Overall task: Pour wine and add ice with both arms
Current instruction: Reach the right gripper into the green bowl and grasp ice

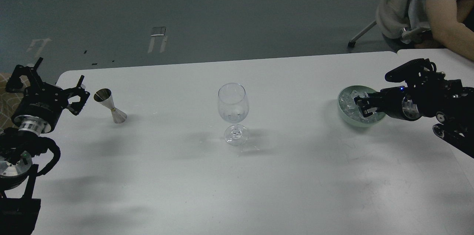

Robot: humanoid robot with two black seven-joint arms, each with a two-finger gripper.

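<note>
An empty-looking glass (233, 111) stands upright at the centre of the white table (222, 183), with a steel jigger (110, 106) upright at left-centre. Just left of the jigger, the left gripper (76, 96) hangs with its fingers apart, touching nothing. At right-centre, the right gripper (362, 107) dips into the green bowl (344, 111) among the ice (348, 98); I cannot tell whether its fingers are apart or closed.

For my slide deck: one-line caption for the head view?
Right gripper reaches into the ice bowl; left gripper open beside the jigger; glass between.
</note>
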